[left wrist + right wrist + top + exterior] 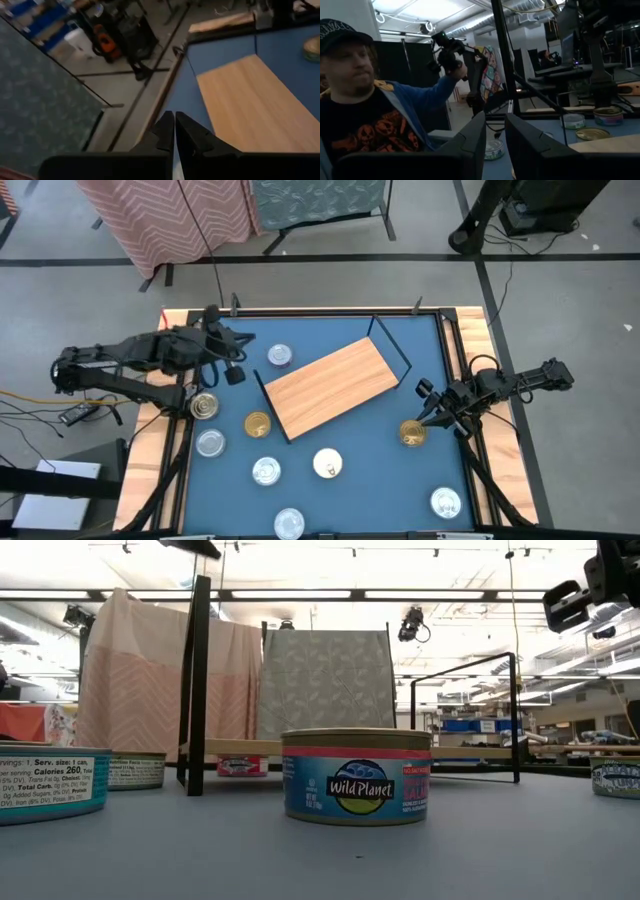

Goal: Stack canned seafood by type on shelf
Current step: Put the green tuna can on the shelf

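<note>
Nearest the low camera, a labelled tin (357, 777) sits flat on the desk (420, 480), with other tins (266, 471) scattered about, unsorted. Beyond lies the shelf (331, 388), empty, angled mid-desk. The right gripper (437, 412) hovers near a gold tin (412, 434), fingers slightly apart, holding nothing. The left gripper (233, 368), fingers together, is moving behind the shelf's corner.

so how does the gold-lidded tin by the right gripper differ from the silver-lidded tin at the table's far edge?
Lid: the gold-lidded round tin versus the silver-lidded round tin, which shows a purplish mark on top.
Place: the gold one lies to the right of the light-wood shelf board, just beside the right gripper; the silver one lies beyond the board, nearer the shut left gripper.
Both lie flat on the blue table, off the shelf.
</note>
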